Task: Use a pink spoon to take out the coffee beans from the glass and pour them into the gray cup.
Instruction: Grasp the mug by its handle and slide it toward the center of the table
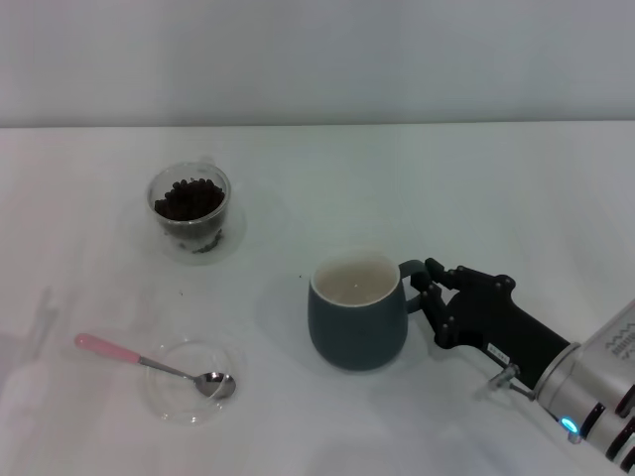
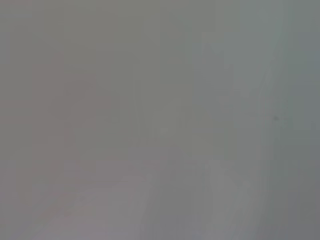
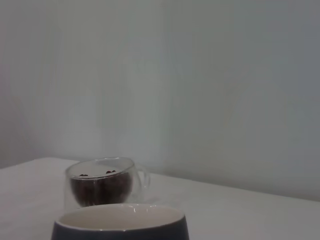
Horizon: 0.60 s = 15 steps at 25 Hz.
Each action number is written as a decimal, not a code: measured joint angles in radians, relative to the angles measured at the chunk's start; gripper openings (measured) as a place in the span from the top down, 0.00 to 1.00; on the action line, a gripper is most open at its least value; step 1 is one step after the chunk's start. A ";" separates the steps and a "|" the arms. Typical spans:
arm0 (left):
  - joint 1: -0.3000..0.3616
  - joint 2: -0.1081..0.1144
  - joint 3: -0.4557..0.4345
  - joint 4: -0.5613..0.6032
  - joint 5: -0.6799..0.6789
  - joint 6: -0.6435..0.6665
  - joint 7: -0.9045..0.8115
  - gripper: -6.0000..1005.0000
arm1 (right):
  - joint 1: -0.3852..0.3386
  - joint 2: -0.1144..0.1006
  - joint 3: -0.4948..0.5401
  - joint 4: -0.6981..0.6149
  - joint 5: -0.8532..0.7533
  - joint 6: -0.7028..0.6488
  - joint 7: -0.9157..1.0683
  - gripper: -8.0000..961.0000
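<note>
A: The pink spoon is left untouched; its metal bowl is rested inside the flat clear dish, and its pale handle is stretched out over the rim onto the table, toward the robot's left. No beans are seen in it.

B: And the grippers?

A: The right gripper is placed at the loop handle of the gray cup. Its dark fingers are seen around the handle, and they are pressed onto it. The left gripper is not seen in any view; only a blank grey surface is shown by its wrist camera.

B: Where are the beans kept?

A: The coffee beans are heaped in the glass, well apart from the cup, farther back and to the left. The cup's cream inside is seen to be bare.

B: How should the step in hand be done well?

A: The cup is probably being moved. The handle is best held firmly and level, so that the cup is not twisted or tipped. The spoon would then be taken by its pink handle, where the table side lies open, and lifted clear of the dish rim.

B: Is room left for moving?

A: Open table is found between dish, glass and cup. Care is owed at the glass rim and the low dish edge.
</note>
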State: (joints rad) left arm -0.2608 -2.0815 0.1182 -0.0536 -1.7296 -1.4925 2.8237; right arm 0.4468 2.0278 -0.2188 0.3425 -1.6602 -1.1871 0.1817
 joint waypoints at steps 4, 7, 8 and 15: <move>-0.006 0.000 0.001 -0.001 0.001 0.000 -0.001 0.14 | 0.000 0.000 0.016 0.035 0.001 0.008 -0.066 0.82; -0.010 0.000 0.003 -0.002 0.001 0.000 -0.001 0.14 | -0.002 0.000 0.025 0.044 0.001 0.013 -0.092 0.82; -0.012 0.000 0.003 -0.002 0.001 0.000 -0.001 0.14 | -0.004 0.000 0.025 0.045 0.001 0.013 -0.093 0.82; -0.015 0.000 0.003 -0.002 0.002 0.000 -0.001 0.14 | -0.011 0.000 0.016 0.037 -0.007 0.021 -0.094 0.82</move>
State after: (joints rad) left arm -0.2762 -2.0815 0.1207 -0.0552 -1.7275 -1.4925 2.8229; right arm 0.4355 2.0278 -0.2029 0.3795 -1.6675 -1.1657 0.0874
